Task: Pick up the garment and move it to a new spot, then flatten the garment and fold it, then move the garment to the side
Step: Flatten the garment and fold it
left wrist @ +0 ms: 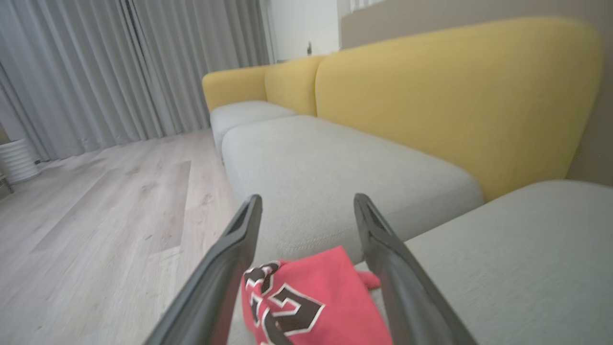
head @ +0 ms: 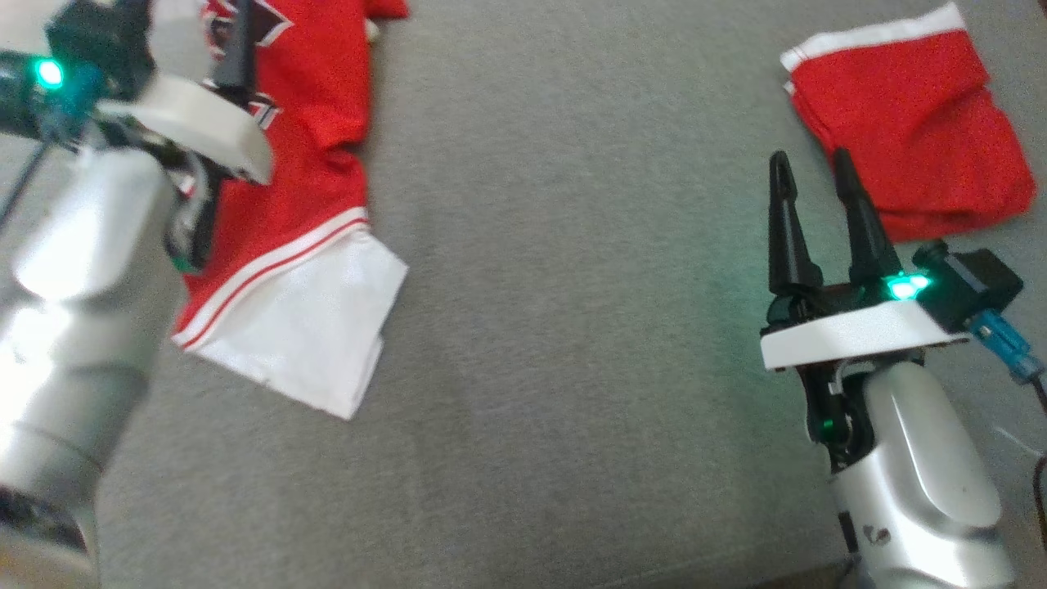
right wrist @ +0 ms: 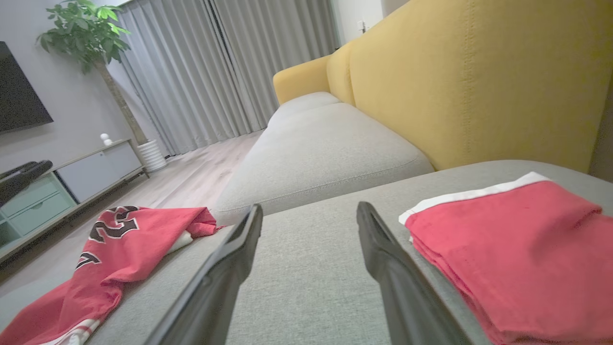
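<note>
In the left wrist view your left gripper (left wrist: 306, 206) stands released, its jaws wide with nothing between them. The red jersey (left wrist: 311, 302) lies bunched just beneath it, at the edge of the grey sofa seat (left wrist: 527, 249). In the right wrist view your right gripper (right wrist: 309, 211) is released too and empty, low over bare seat. The jersey sprawls well off to its left, and a folded red garment (right wrist: 517, 249) lies just to its right, apart from the fingers. In the head view the left gripper hovers over the jersey's upper part, while the white-trimmed hem trails back toward the arm, creased and turned over. I judge the flattening step is in hand, since nothing is smooth yet. Your next move calls for both grippers on the jersey: bring the right one across, pinch opposite edges and draw the cloth taut before any fold.
</note>
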Available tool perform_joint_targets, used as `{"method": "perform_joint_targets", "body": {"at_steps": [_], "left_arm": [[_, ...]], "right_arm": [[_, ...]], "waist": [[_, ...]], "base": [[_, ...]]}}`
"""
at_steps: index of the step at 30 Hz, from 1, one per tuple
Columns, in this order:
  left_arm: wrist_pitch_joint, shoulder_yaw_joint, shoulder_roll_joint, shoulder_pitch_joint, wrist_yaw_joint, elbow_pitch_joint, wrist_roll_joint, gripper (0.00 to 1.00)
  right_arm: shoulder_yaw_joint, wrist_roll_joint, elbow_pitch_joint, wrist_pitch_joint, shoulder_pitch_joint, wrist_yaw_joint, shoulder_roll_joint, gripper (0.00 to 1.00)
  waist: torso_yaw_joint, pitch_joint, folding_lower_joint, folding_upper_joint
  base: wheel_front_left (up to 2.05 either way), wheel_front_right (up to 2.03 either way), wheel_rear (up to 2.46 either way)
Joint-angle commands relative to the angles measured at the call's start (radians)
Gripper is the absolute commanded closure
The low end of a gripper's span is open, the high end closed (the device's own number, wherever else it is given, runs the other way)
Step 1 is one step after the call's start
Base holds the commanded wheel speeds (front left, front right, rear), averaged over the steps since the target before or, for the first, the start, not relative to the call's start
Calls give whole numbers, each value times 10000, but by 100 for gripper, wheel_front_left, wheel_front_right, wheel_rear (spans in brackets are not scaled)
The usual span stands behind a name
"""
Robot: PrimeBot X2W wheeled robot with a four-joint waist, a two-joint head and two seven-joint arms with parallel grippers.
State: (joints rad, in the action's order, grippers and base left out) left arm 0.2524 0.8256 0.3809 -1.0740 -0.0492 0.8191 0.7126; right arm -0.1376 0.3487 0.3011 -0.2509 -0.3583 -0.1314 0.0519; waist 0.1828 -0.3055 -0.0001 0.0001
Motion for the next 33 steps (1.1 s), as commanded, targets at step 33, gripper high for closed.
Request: {"method": "perform_joint_targets", "body": {"at_steps": [33], "left_arm": [[93,-5736,-2983,8230,574,-6890,-3548,0]], "right_arm": [[-77,-700,-418,1307,207,7,385,0]], "waist": [[-3594,918,1,-1]], "base": [[0,0,0]]}}
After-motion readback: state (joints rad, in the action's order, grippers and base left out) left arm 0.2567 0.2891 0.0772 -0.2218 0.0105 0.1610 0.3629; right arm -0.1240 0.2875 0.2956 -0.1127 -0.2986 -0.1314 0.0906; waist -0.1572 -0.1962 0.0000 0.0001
